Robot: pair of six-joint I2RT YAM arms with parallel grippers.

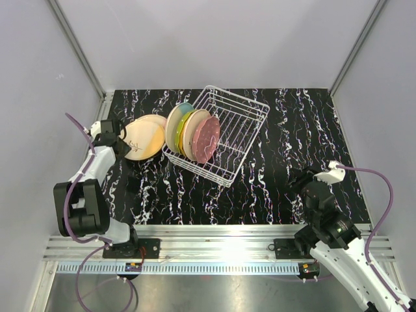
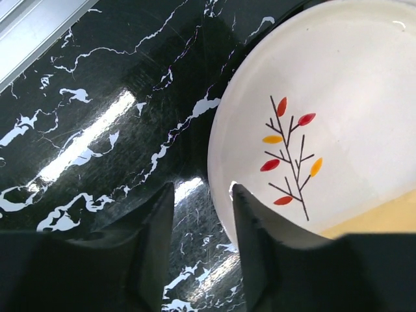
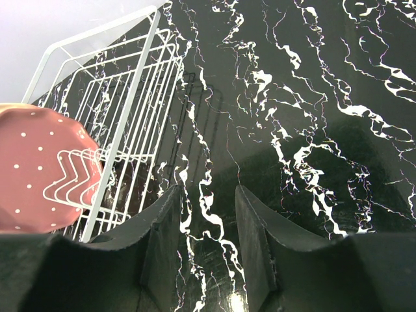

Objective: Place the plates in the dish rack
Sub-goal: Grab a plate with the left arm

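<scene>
plates (image 1: 195, 133): several stand in dish rack (image 1: 250, 107), left end; sprig plate (image 2: 325, 117) lies just left of rack. your l gripper (image 2: 203, 188) half open at its rim, gripping nothing; r gripper (image 3: 207, 190) half open, empty.

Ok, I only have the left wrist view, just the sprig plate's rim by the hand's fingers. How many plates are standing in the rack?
Observer: About four, by the top view. They stand on edge at the left end of the dish rack, packed too close for a sure count. The nearest is the dotted pink plate.
Operator: And the rest of the rack?
Observer: Its right part shows only bare wire.
Operator: Where's the right hand?
Observer: The right hand hangs over the table to the right of the rack, open, with nothing in it.
Operator: Any other loose plate?
Observer: Yes, a pale plate lies against the far side of the sprig plate.
</scene>
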